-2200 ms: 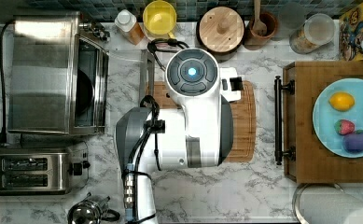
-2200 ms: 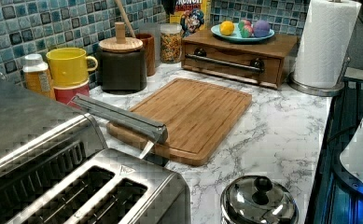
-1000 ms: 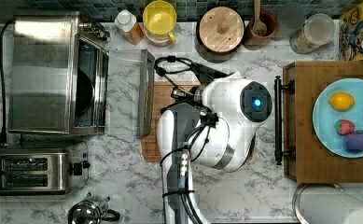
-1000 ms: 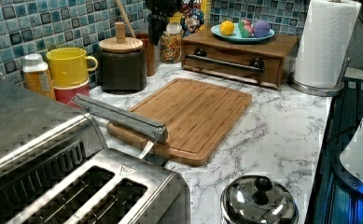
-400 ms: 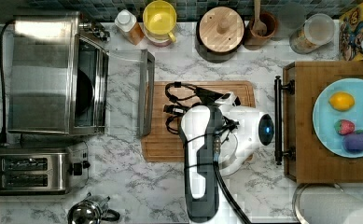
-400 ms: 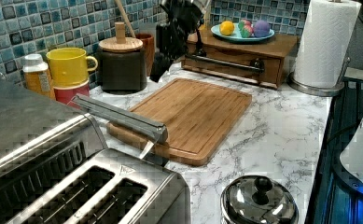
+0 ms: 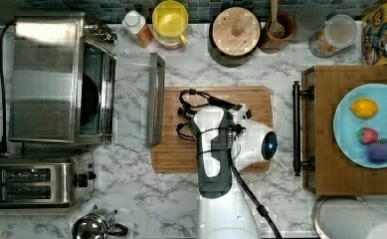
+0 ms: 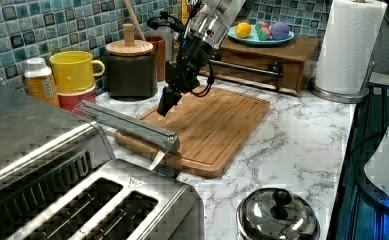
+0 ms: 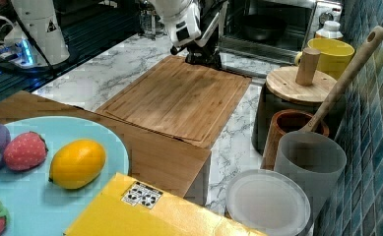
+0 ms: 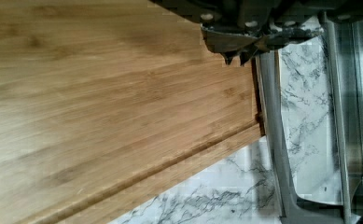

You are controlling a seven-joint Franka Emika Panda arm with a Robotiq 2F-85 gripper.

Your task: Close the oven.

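Note:
The steel oven point(image 7: 47, 79) stands at the top view's left with its glass door dropped open and a dark pan inside. The door's bar handle point(image 7: 156, 99) hangs over the wooden cutting board's point(image 7: 171, 149) edge. My gripper point(image 7: 182, 113) hovers low over the board, just to the handle's right in the top view, apart from it. In the left view the gripper point(image 8: 164, 104) points down toward the handle point(image 8: 132, 125). In the wrist view the fingertips point(image 10: 226, 58) meet, shut on nothing, beside the handle point(image 10: 272, 140). The right view shows the gripper point(image 9: 204, 59) before the oven point(image 9: 272, 24).
A two-slot toaster point(image 7: 32, 181) and a small lidded pot point(image 7: 94, 226) sit below the oven in the top view. A yellow mug point(image 7: 170, 20), a black canister point(image 7: 236, 32) and a utensil holder line the back. A wooden stand point(image 7: 330, 169) bears a plate of fruit.
The arm swung over the cutting board and the gripper came down toward the door handle's side. The oven door has stayed open.

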